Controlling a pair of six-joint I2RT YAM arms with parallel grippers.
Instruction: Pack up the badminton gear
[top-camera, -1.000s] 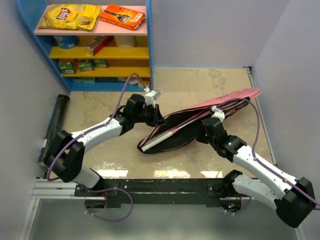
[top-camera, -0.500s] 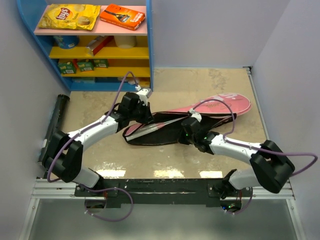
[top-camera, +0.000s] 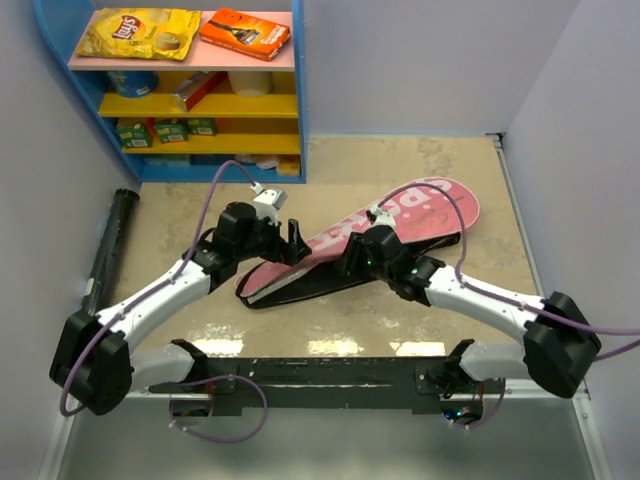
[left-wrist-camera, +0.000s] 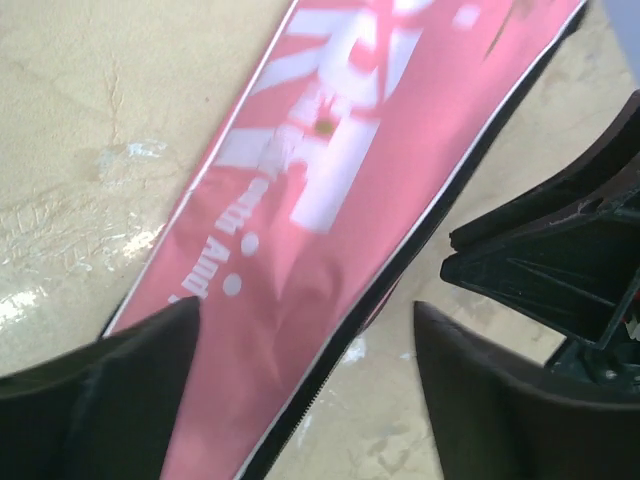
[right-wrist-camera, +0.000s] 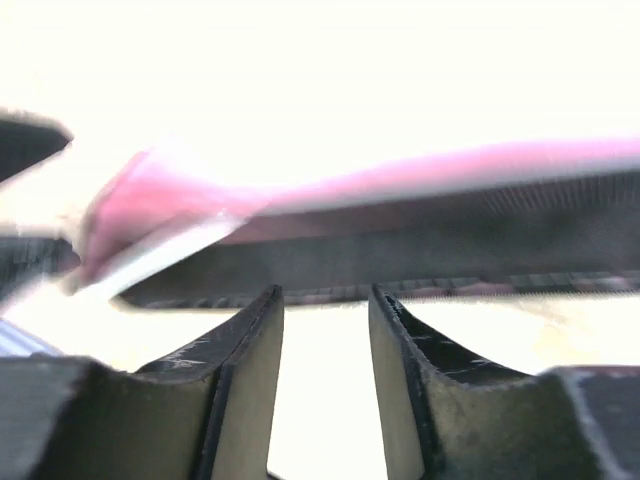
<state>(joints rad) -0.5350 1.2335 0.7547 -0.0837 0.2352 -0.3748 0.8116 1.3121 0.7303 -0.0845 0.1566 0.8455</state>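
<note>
The pink bag (top-camera: 400, 225) now lies on the table (top-camera: 430, 160) with its mouth still open, pink face up, slanting from the middle toward the far right corner. A second ago both arms held it up with its mouth gaping and the rackets showing inside. Since then they have let go of it. The left gripper (top-camera: 293, 243) stands wide over the near end of the bag and holds nothing. The right gripper (top-camera: 352, 262) is at the bag's near edge, its fingers a little apart, also with nothing between them. I judge that the rackets are inside and this step is nearly done. Closing the zip probably remains, and the black tube (top-camera: 108, 255) lies along the left edge of the table, well apart from the bag.

The top view gives the whole layout but not the seam. The left wrist view shows the bag (left-wrist-camera: 330, 200) close, with white lettering and a black zip border running under the open left gripper (left-wrist-camera: 305, 310); the zip is not yet shut. The right wrist view is overexposed. It shows the open mouth of the bag (right-wrist-camera: 400, 230) beyond the right gripper (right-wrist-camera: 325, 295), whose narrow gap is free.
</note>
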